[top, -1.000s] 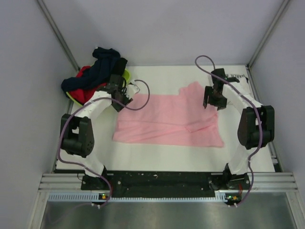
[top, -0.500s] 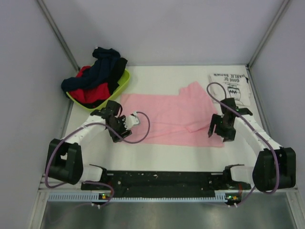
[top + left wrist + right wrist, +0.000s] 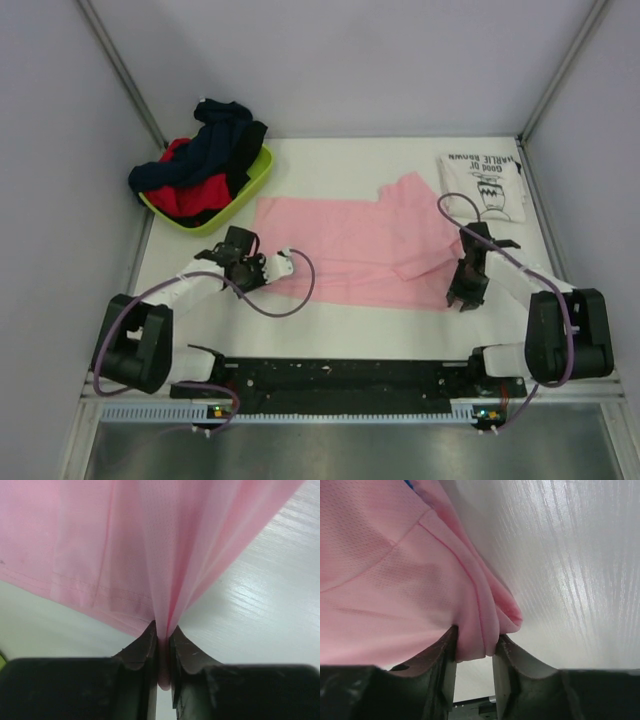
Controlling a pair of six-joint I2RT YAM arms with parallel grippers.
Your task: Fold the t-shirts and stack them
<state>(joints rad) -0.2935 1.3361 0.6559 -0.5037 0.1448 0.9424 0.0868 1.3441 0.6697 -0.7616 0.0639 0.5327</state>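
The light-pink t-shirt [image 3: 360, 245] lies spread across the middle of the table. My left gripper [image 3: 262, 271] is shut on its near-left corner; the left wrist view shows pink cloth [image 3: 165, 580] pinched tight between the jaws. My right gripper [image 3: 463, 295] is shut on its near-right corner; the right wrist view shows a bunched pink hem [image 3: 475, 625] between the jaws. The white t-shirt [image 3: 482, 183] with black lettering and a cartoon print lies folded at the far right.
A lime-green basket [image 3: 232, 197] holding dark blue and red clothes [image 3: 200, 160] stands at the far left. Grey walls close in the table on three sides. Purple cables loop from both arms over the table.
Both grippers came down from the shirt's far corners to its near corners and have shut on the cloth. The white shirt, hidden by the right arm before, now shows fully.
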